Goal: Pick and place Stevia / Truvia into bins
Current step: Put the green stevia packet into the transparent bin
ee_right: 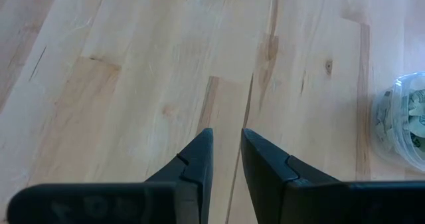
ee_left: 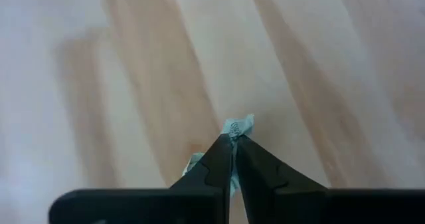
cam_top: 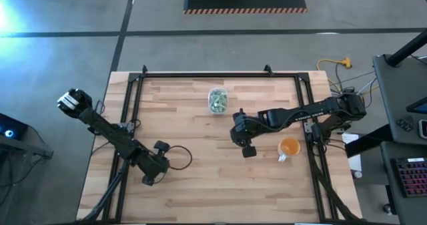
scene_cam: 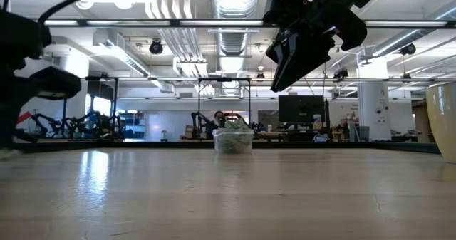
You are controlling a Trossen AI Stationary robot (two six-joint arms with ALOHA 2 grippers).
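1. High view: the wooden table (cam_top: 200,185) filled the middle of the frame. The clear bin (cam_top: 217,100) stood at upper centre, holding green and white packets. The left gripper (cam_top: 159,159) sat at lower left of the tabletop. The right gripper (cam_top: 244,141) hung right of centre, below the bin, with an orange cup (cam_top: 289,147) just to its right.

2. Low view: the bin (scene_cam: 233,140) stood at frame centre on the far part of the table, its packets showing through the walls. The right gripper (scene_cam: 299,51) hung at upper right, above the tabletop. A pale cup edge (scene_cam: 445,119) showed at the far right.

3. Left wrist view: the left gripper (ee_left: 234,144) was pinched tight on a green and white Stevia packet (ee_left: 238,125), which stuck out past the fingertips above the bare wood.

4. Right wrist view: the right gripper (ee_right: 227,141) had a narrow gap between its fingers (ee_right: 196,161) and held nothing. The bin (ee_right: 404,117) lay at the right edge, packets inside.
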